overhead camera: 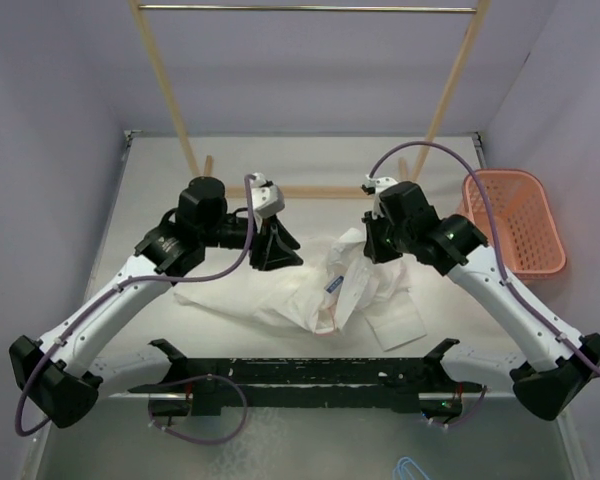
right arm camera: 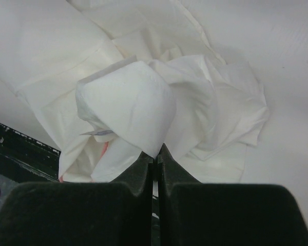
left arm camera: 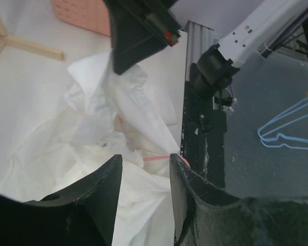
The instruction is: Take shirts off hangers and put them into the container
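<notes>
shirt [overhead camera: 290, 300] | crumpled, long axis left-right | collar label [overhead camera: 332, 285] probably up

My white-shelled arms [overhead camera: 110, 305] have round black joints [overhead camera: 202, 205] and thin purple cables [overhead camera: 420, 144]; my left pincer [left arm camera: 145, 163] is two matt black wedges.

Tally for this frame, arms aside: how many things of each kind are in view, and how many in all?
Shirts: 1 (white shirt)
Hangers: 2 (pink hanger inside the shirt, blue hanger off the table)
Baskets: 1 (orange basket)
Racks: 1 (wooden rack)
Total: 5
</notes>
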`<state>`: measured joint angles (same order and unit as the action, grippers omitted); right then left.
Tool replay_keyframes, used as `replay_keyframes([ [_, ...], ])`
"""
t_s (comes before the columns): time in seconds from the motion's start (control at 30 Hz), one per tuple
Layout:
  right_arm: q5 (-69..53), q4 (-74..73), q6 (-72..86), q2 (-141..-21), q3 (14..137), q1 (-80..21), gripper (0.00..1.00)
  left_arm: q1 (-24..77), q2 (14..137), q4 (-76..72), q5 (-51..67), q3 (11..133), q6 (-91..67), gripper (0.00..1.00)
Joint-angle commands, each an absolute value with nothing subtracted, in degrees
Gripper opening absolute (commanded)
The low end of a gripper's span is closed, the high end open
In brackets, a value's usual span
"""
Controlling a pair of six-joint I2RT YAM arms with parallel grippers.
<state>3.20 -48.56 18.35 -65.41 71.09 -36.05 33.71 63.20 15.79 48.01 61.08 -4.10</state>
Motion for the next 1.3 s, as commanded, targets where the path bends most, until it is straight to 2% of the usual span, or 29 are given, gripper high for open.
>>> replay_keyframes([
  [0.0,2.92,-43.62,19.63,-66.17,73.45,-35.93,0.0,39.82,62.51,23.7,49.61,65.04,0.68,0.47],
  [0.2,5.11,-43.56,19.25,-68.66,77.84,-35.9,0.0,51.44,65.46,25.74,39.88,63.9,-0.63,0.51],
  [0.6,5.89,-43.4,18.72,-68.47,80.15,-35.77,0.0,61.1,71.94,20.25,27.25,58.51,-5.27,0.52],
  [1.0,6.15,-43.53,18.35,-67.29,80.6,-35.75,0.0,63.19,75.96,20.93,16.85,57.84,-5.45,0.5],
  [1.27,6.78,-44.09,18.28,-66.24,80.27,-35.76,0.0,64.15,78.93,20.71,17.15,57.96,-5.14,0.44],
])
